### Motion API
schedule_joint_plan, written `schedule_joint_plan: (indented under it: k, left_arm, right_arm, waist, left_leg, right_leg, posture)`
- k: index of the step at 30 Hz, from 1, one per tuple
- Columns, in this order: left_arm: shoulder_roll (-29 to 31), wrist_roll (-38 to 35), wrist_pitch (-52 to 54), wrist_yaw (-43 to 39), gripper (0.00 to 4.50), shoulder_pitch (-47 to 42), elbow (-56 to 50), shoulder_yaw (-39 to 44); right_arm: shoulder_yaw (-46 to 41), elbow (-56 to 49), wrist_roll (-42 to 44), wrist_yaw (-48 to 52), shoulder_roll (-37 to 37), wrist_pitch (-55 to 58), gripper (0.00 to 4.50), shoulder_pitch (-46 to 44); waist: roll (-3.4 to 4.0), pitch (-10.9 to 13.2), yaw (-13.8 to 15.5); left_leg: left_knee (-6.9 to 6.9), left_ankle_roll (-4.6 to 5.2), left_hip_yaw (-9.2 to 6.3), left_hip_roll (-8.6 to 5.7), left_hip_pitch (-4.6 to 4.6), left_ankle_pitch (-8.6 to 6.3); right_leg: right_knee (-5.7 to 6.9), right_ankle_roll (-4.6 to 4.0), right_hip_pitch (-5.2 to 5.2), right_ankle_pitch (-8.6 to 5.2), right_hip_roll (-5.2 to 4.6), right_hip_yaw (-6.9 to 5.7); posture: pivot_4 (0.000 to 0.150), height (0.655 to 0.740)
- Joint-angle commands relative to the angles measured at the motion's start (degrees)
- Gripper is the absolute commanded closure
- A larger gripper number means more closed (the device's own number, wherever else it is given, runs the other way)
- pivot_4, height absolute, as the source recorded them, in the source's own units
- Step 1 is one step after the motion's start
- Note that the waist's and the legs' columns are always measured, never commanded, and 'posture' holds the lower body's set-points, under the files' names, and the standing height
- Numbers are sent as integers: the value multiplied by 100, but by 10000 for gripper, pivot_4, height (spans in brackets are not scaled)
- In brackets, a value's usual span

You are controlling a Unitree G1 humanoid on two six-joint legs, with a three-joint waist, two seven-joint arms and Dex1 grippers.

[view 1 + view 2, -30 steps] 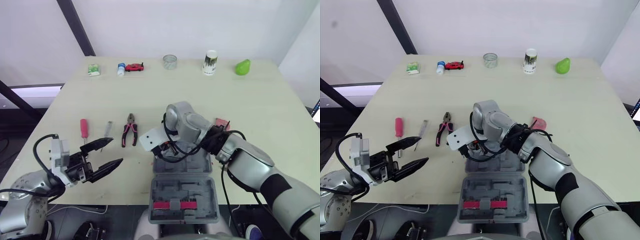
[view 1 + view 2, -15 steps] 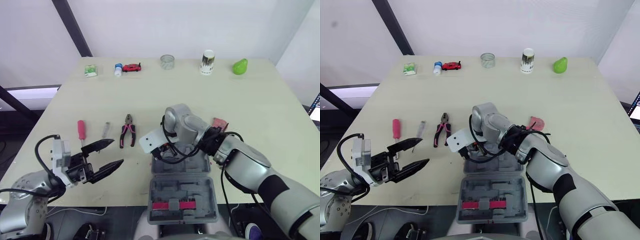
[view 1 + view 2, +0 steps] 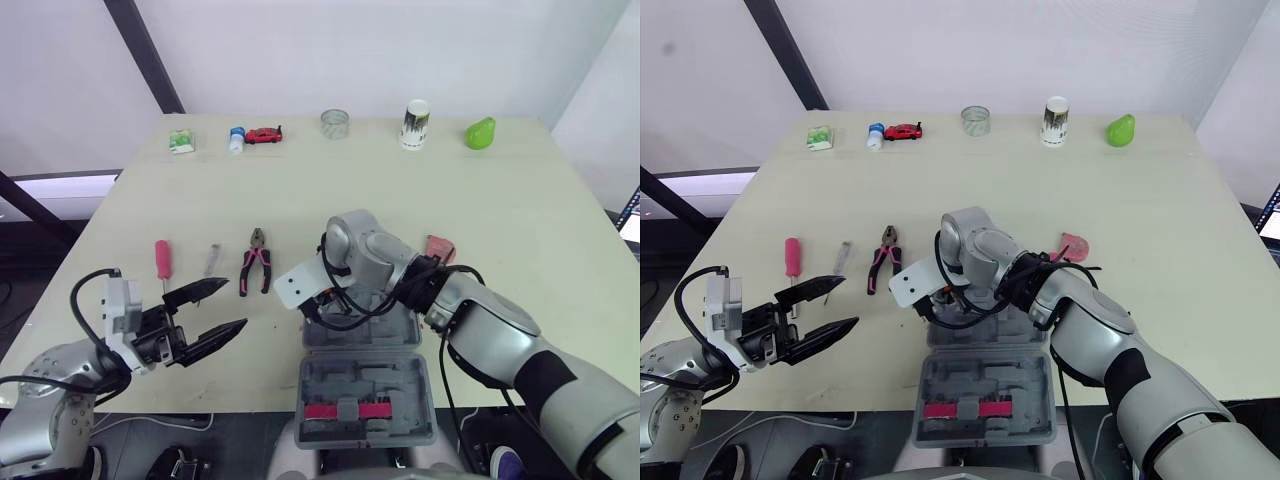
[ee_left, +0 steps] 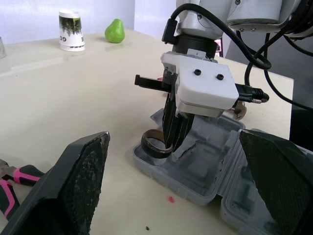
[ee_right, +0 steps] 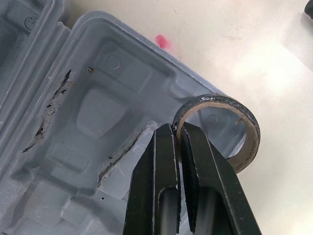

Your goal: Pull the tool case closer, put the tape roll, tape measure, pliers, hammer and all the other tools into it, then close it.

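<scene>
The grey tool case (image 3: pixel 365 385) lies open at the table's front centre, both moulded halves empty. My right gripper (image 5: pixel 177 128) is shut on the wall of a black tape roll (image 5: pixel 244 132). It holds the roll flat at the left corner of the case's far half (image 4: pixel 195 161), straddling the rim. My left gripper (image 3: pixel 235 303) is open near the front left edge with nothing between its fingers. Pink-handled pliers (image 3: pixel 258 262), a red screwdriver (image 3: pixel 162 258) and a small grey tool (image 3: pixel 212 260) lie left of the case. A reddish object (image 3: pixel 440 247) lies behind my right arm.
Along the far edge stand a green pear (image 3: pixel 481 132), a paper cup (image 3: pixel 414 124), a clear jar (image 3: pixel 334 123), a red toy car (image 3: pixel 265 134), a small bottle (image 3: pixel 236 138) and a green-white box (image 3: pixel 180 141). Bare table lies between that row and the tools.
The camera shifted slightly. My right gripper has stayed with the tape roll over the case's corner. The left gripper has stayed open in place.
</scene>
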Motion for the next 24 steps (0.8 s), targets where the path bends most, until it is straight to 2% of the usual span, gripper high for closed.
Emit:
schedule_joint_plan:
  k: [1, 13, 16, 21, 24]
  left_arm:
    - [98, 10, -10, -28, 0, -28, -124, 53]
    - [96, 20, -22, -53, 0, -43, -98, 33]
    - [92, 21, -31, -66, 0, -23, -95, 41]
    - [76, 28, -44, -85, 0, 6, -96, 50]
    - [64, 32, -41, -103, 0, 8, -92, 55]
  right_arm:
    - [-99, -112, 3, -28, 31, -60, 44445, -38]
    - [-36, -22, -39, -79, 15, -107, 44445, 41]
    - [-9, 32, -94, -206, 10, -182, 35161, 98]
    - [-14, -10, -126, -157, -28, -176, 9868, 154]
    - [-56, -63, -142, -188, -32, -143, 636, 148]
  waist:
    - [0, 0, 0]
    - [-1, 1, 0]
    - [-1, 1, 0]
    - [-1, 2, 0]
    - [-1, 2, 0]
  left_leg:
    - [0, 0, 0, 0, 0, 0]
    - [0, 0, -1, 0, 0, 0]
    - [-1, 0, -1, 0, 0, 0]
    - [-1, 0, 0, 0, 0, 0]
    - [-1, 0, -1, 0, 0, 0]
  right_leg:
    - [0, 0, 0, 0, 0, 0]
    - [0, 0, 0, 0, 0, 0]
    - [-1, -1, 0, 0, 0, 0]
    - [-1, -1, 0, 0, 0, 0]
    - [-1, -1, 0, 0, 0, 0]
  posture:
    - [1500, 7400]
    - [1500, 7400]
    - [1500, 7400]
    - [1500, 7400]
    - [1500, 7400]
